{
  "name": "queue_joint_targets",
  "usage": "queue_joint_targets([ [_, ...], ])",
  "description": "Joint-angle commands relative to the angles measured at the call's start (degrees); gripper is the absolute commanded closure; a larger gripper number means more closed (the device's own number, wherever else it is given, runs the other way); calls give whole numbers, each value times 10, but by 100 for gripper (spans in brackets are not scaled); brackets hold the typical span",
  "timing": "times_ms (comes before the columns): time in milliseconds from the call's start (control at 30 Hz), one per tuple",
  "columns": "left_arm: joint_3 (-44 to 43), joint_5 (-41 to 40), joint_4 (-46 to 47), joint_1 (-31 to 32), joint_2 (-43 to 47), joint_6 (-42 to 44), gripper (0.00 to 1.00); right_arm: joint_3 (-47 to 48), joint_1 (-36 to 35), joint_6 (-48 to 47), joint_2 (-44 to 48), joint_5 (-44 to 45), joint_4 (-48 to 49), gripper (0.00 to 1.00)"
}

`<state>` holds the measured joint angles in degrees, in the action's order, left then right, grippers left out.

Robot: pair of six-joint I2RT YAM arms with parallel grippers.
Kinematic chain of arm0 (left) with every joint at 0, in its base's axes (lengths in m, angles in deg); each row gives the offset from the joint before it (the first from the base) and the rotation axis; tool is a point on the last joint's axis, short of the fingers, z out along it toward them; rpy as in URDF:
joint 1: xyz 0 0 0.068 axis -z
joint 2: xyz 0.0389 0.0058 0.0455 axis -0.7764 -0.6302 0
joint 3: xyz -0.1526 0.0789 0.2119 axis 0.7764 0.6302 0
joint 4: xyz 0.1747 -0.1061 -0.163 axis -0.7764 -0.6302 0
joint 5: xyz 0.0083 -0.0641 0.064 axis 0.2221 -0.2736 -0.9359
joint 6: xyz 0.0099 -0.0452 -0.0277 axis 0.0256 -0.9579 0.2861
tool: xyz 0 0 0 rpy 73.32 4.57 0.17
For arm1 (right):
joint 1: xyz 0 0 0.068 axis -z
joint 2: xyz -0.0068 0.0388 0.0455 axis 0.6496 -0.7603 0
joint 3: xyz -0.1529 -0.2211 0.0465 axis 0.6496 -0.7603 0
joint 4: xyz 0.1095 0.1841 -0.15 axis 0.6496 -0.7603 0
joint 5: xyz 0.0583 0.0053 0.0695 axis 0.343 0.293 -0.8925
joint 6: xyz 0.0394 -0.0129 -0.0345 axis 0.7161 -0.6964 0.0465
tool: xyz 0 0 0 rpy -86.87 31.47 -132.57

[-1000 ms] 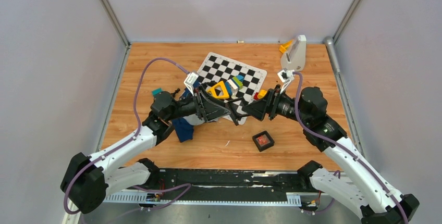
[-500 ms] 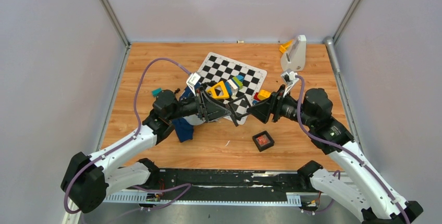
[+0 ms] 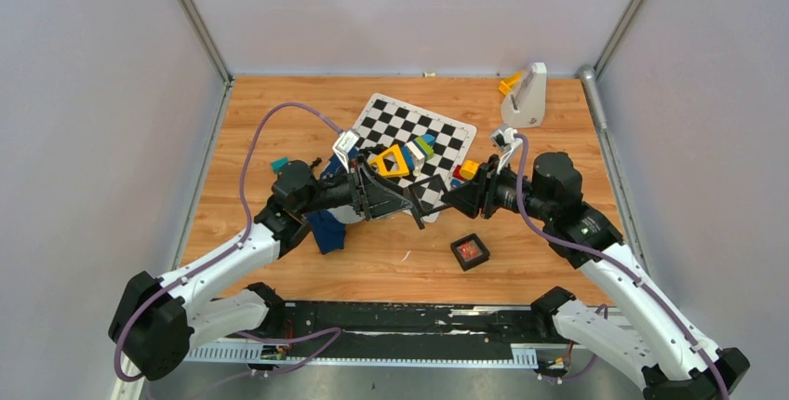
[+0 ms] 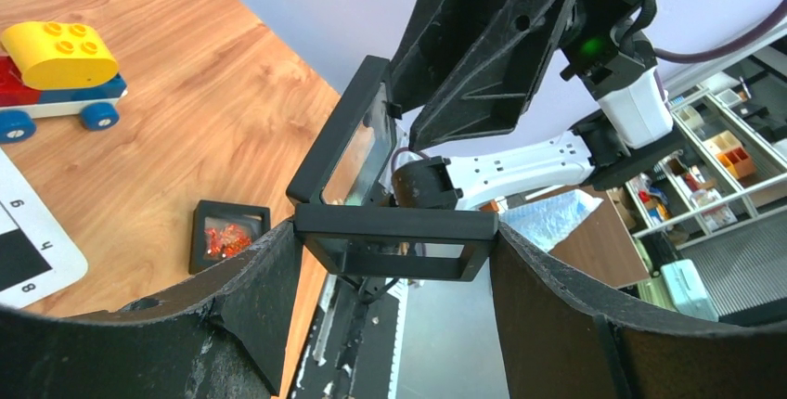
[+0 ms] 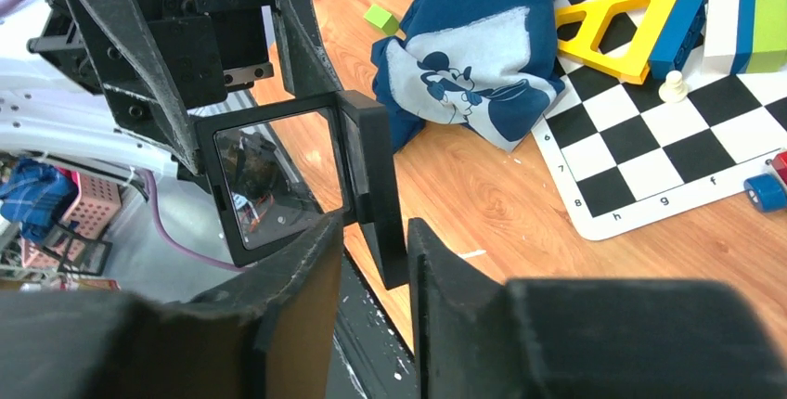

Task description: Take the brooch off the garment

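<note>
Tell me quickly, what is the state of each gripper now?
Left gripper: closed on the black hinged case.
Right gripper: jaws around the same case; grip cannot be told.

Your top camera looks down from above and behind the arm bases, far enough off to take in the whole wooden table (image 3: pixel 447 93). Your left wrist camera sits close behind the left gripper's fingers (image 4: pixel 139 343) and faces the right arm, while your right wrist camera sits just as close behind the right gripper's fingers (image 5: pixel 278 325), facing the left arm over the checkered mat (image 5: pixel 668 130) and navy shirt (image 5: pixel 473 56). All three views share the open black frame case (image 3: pixel 416 206) raised between the arms.
</note>
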<state>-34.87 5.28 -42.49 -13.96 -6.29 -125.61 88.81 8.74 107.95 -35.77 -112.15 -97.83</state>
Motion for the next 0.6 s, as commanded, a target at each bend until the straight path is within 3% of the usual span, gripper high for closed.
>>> queue_joint_targets([
  [0,-23,16,28,1,17,-5,100,15,0,-7,10,-25,6,74],
  [67,-24,15,23,0,21,-2,100,15,1,-6,13,-30,7,79],
  [167,-24,16,23,1,24,-2,100,13,1,-8,14,-18,7,66],
  [400,-25,20,23,0,32,-2,100,9,1,-11,13,1,1,58],
  [567,-25,19,9,0,43,6,100,5,3,-10,23,-12,5,68],
])
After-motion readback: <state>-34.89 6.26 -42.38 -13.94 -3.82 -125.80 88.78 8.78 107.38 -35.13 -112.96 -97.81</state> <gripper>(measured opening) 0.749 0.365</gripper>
